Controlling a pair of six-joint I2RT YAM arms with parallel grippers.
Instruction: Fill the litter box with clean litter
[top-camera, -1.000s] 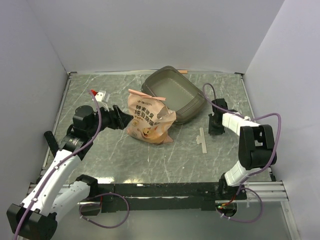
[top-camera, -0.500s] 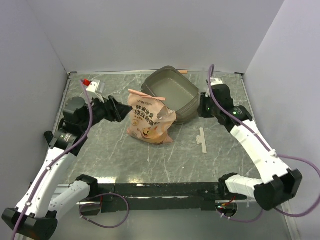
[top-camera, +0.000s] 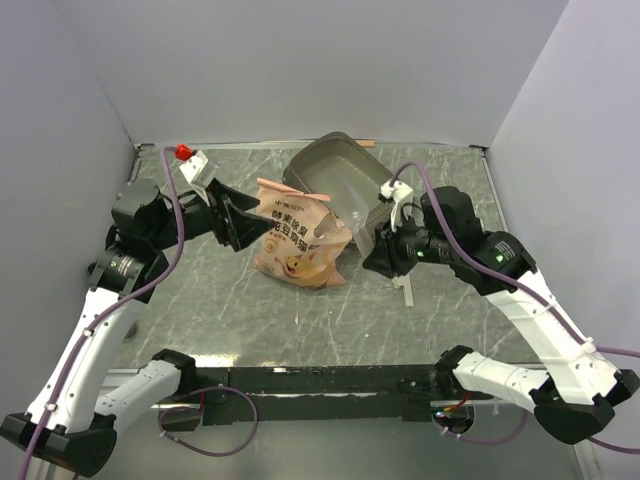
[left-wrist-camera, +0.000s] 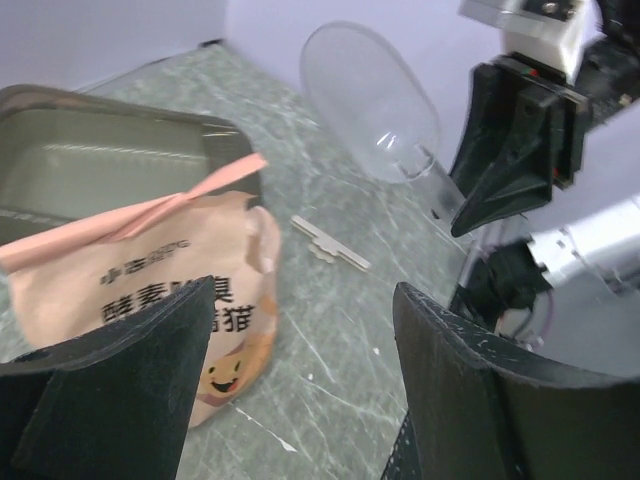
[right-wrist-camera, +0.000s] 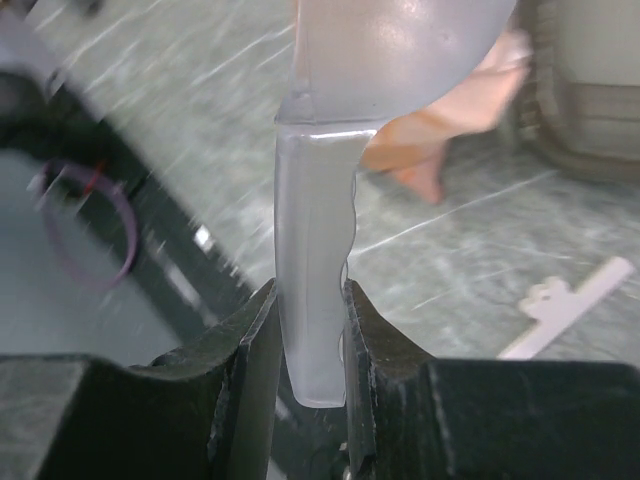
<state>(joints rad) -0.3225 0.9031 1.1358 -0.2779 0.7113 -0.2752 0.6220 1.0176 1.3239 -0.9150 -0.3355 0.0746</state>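
The grey-brown litter box (top-camera: 312, 150) stands at the back middle, and its inner wall (left-wrist-camera: 100, 150) shows in the left wrist view. An orange-pink printed bag (top-camera: 298, 240) stands upright just in front of it. My left gripper (top-camera: 240, 228) hovers open at the bag's left side, and part of the bag (left-wrist-camera: 150, 290) shows between its fingers (left-wrist-camera: 120, 380) without touching them. My right gripper (right-wrist-camera: 312, 300) is shut on the handle of a clear plastic scoop (right-wrist-camera: 400, 50). It holds the scoop (left-wrist-camera: 370, 100) raised to the right of the bag. The clean litter is hidden.
A white clip strip (top-camera: 404, 282) lies on the marbled table right of the bag, below my right gripper. Grey walls close in the back and both sides. A black rail runs along the near edge.
My right arm has swung from the far right toward the middle, carrying the scoop up beside the bag. My left arm has lifted and its jaws stand slightly wider.
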